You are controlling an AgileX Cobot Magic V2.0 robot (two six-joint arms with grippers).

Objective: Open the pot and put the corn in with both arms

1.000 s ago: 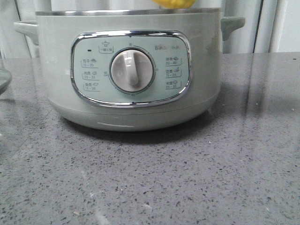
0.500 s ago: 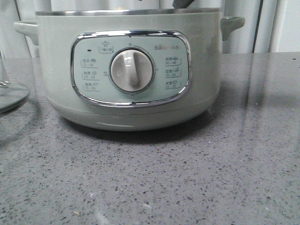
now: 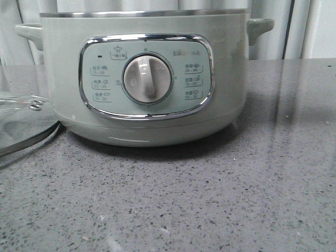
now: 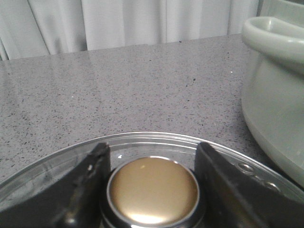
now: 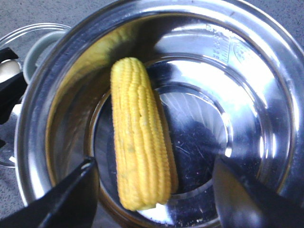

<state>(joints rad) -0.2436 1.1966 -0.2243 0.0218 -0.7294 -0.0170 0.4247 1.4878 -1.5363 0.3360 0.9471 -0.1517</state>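
Observation:
The pale green pot (image 3: 63, 68) stands open on the grey counter, its white dial (image 3: 147, 79) facing me. The corn (image 5: 137, 137) lies on the steel bottom inside the pot (image 5: 266, 47). My right gripper (image 5: 154, 164) is open and empty above the corn, one finger on each side of it. My left gripper (image 4: 152, 147) is shut on the gold knob (image 4: 152, 190) of the glass lid (image 4: 156, 139), left of the pot (image 4: 275, 95). In the front view the lid (image 3: 21, 123) sits low on the counter beside the pot. Neither gripper shows in the front view.
White curtains (image 3: 294, 31) hang behind the counter. The speckled grey counter (image 3: 210, 199) stretches in front of and to the right of the pot. The pot's side handles (image 3: 260, 26) stick out on both sides. The glass lid also shows beside the pot in the right wrist view (image 5: 28, 35).
The glass lid has come down and in toward the pot at the left. The yellow corn and then the dark gripper tip above the pot's rim have gone from the front view.

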